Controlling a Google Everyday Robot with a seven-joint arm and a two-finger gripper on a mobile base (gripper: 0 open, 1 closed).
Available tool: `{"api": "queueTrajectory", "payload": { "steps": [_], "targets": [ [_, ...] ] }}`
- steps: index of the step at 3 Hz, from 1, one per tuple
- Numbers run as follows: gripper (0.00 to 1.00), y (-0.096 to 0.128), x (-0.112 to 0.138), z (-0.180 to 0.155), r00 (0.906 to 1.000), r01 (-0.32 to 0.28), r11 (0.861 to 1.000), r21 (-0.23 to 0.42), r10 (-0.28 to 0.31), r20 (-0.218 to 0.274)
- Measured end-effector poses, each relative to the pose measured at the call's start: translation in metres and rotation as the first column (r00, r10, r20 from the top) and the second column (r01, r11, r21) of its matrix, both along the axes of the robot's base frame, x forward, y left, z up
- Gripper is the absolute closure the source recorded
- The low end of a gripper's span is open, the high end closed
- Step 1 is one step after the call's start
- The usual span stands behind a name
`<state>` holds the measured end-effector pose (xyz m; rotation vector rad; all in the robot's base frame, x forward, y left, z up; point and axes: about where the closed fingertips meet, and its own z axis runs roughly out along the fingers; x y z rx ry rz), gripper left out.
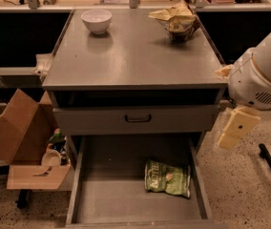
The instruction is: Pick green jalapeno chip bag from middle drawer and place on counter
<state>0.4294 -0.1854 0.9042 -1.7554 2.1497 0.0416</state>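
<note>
Green jalapeno chip bag (168, 178): one, lying flat in the middle drawer (107, 199), lower middle.
End effector (238, 128): right side, away from the bag; open.
Table (135, 56): one white bowl (96, 20), one yellow bag (176, 20).

You see pale lettering on the green jalapeno chip bag (168, 178) in the middle drawer (126, 202), but it lies sideways and cannot be read. The small mark on the yellow-tan bag (176, 20) is illegible too. The gripper (234, 128), hanging right of the drawer, shows no legible text
</note>
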Motion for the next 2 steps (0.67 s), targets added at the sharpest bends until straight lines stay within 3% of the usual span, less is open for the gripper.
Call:
{"api": "queueTrajectory", "payload": {
  "steps": [1, 2],
  "targets": [
    [0.00, 0.002, 0.004, -0.045, 0.9996, -0.019, 1.000, 0.022, 0.020, -0.019],
    [0.00, 0.007, 0.011, -0.143, 0.9955, -0.064, 0.995, 0.079, 0.069, -0.065]
  ]
}}
